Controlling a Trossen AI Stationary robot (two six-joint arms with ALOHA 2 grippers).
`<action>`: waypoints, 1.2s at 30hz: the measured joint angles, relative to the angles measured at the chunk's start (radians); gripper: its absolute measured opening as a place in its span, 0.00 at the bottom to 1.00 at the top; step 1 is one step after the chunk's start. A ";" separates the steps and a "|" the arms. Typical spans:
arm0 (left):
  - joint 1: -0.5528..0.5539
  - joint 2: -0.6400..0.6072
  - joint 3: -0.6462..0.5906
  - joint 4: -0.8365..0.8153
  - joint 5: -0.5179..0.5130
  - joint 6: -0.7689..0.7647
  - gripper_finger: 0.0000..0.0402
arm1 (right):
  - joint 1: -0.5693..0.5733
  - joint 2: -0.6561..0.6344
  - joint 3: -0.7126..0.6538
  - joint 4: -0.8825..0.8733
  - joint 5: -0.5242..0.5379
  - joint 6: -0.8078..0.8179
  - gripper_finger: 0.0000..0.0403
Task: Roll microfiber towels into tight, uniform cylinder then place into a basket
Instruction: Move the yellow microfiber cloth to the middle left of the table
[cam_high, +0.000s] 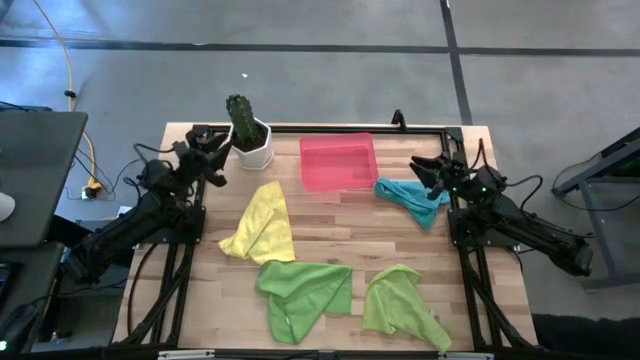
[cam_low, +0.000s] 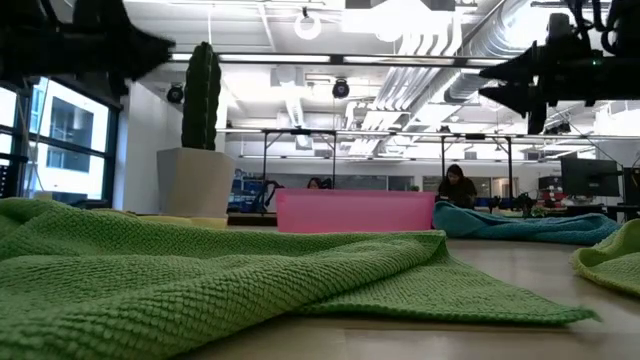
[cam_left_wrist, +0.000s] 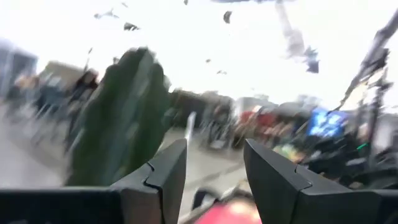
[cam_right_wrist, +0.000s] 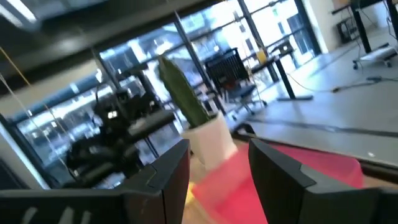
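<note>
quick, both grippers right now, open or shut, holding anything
left gripper: open, holding nothing, raised near the cactus.
right gripper: open, holding nothing, raised by the teal towel.

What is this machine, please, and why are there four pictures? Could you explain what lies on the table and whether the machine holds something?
It is a robot with two dark arms at a wooden table. One picture looks down from above, one looks level across the table top, and two come from cameras on the wrists.

The left gripper waits near the cactus in a white pot. The right gripper hangs above the teal towel. Both are open and hold nothing.

On the table lie four unrolled towels: the teal one, a yellow towel and two green towels. The pink basket at the back is empty. In the level picture, people sit far behind in the room.
</note>
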 joint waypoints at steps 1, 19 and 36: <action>-0.006 0.000 0.000 0.040 0.007 0.001 0.37 | 0.000 0.000 0.000 0.017 0.004 0.003 0.39; -0.167 0.172 0.338 -0.137 0.016 0.123 0.37 | 0.000 0.115 0.142 0.192 -0.005 -0.042 0.39; -0.513 0.613 0.502 -0.229 0.031 0.179 0.37 | 0.194 0.567 0.515 -0.086 -0.108 -0.203 0.39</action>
